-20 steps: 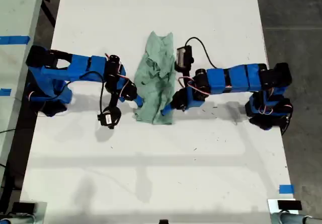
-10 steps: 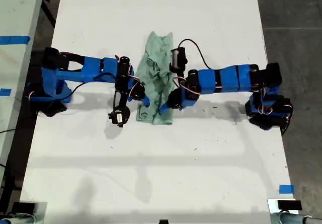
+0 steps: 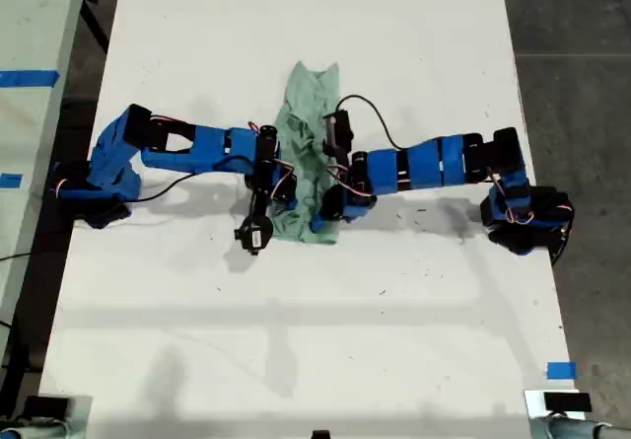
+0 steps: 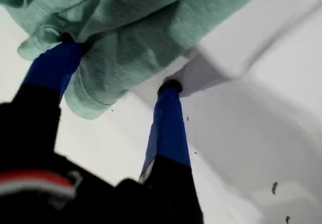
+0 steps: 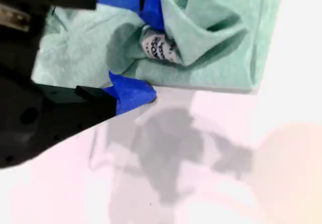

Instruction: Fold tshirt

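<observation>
White tabletop (image 3: 296,340), smooth and matte with a few dark specks, fills most of the exterior view. Grey floor shows along that view's right edge, and a scrap of blue tape (image 3: 560,370) sits near the table's lower right corner in that view.

Mid-table lies the tshirt (image 3: 308,104), pale mint-green and soft. It is bunched into a narrow, wrinkled strip running up and down the exterior view, with rumpled folds along its length.

Two blue-and-black arms reach toward it. One arm (image 3: 197,148) comes from the exterior view's left and the other arm (image 3: 434,161) from its right, both stretched low with their grippers meeting at the strip's lower end. I cannot tell from the wrist views which arm is which.

My first gripper (image 4: 118,63) has its jaws apart. One blue finger is tucked under a rounded, hemmed fold of the tshirt (image 4: 151,27), and the other rests at the cloth's edge against the bare table (image 4: 261,133).

My second gripper (image 5: 150,58) also stands spread, its fingers on either side of a crumpled fold of the tshirt (image 5: 216,43) that carries a small white printed label (image 5: 158,48). Whether it presses the fold I cannot tell.
</observation>
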Controlling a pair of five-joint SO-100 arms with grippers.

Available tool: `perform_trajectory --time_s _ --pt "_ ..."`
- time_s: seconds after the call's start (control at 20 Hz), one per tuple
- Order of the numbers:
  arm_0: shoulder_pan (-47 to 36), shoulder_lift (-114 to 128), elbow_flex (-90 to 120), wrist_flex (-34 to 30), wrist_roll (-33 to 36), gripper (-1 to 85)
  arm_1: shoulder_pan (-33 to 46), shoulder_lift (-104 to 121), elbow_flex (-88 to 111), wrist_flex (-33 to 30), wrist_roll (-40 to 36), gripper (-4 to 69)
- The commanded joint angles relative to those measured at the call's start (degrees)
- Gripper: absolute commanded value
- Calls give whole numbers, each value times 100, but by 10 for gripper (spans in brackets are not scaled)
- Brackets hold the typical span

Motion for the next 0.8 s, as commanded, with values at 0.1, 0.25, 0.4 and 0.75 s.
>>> perform_trajectory --time_s 0.1,0.25,0.4,0.75 --pt "-97 -404 -88 -193 -114 53 -105 -835 -879 -114 185 141" --pt "-62 -545 -88 -404 -158 1 -202 -1195 -1072 -18 308 21" --pt "18 -598 -88 -527 -290 1 -325 -1187 -1072 9 360 -18" --pt "1046 932 -606 299 -343 1 -1063 668 -1415 1178 580 -17"
